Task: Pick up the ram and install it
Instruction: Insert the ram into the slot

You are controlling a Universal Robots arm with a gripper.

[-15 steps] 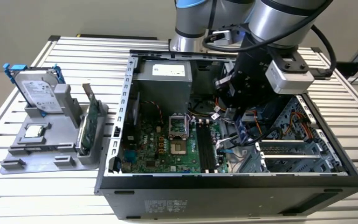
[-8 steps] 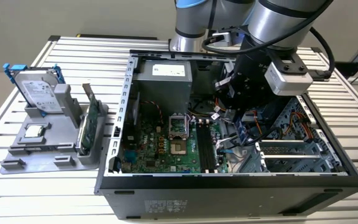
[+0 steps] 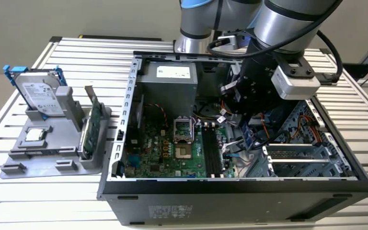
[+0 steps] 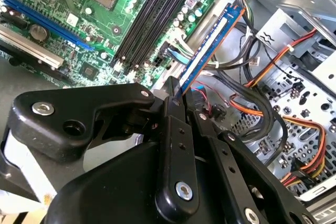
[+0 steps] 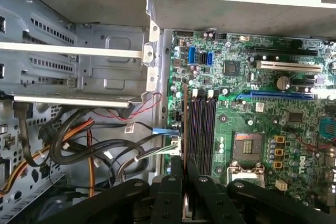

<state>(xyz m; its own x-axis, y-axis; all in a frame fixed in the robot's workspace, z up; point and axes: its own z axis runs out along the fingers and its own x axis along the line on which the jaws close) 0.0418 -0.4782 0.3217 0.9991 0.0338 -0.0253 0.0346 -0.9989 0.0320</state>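
Observation:
My gripper (image 3: 253, 117) hangs inside the open computer case (image 3: 128, 96), shut on the ram. In the second wrist view the ram (image 4: 210, 43) is a slim blue stick pointing out from the black fingertips (image 4: 173, 88), held above the cables beside the motherboard (image 4: 79, 30). In the first wrist view I see the ram (image 5: 185, 119) edge-on, running along the side of the black memory slots (image 5: 202, 129), between the gripper's (image 5: 185, 165) closed fingers. In the exterior view the slots (image 3: 212, 153) lie below and toward that view's left of the gripper. Whether the ram touches a slot I cannot tell.
Bundled black, orange and red cables (image 4: 273, 103) and a metal drive cage (image 5: 79, 61) crowd the side of the slots. The bare CPU socket (image 3: 181, 130) sits beside them. On the exterior view's left, a grey tray (image 3: 17, 167) holds a hard drive (image 3: 40, 91) and a green card (image 3: 93, 127).

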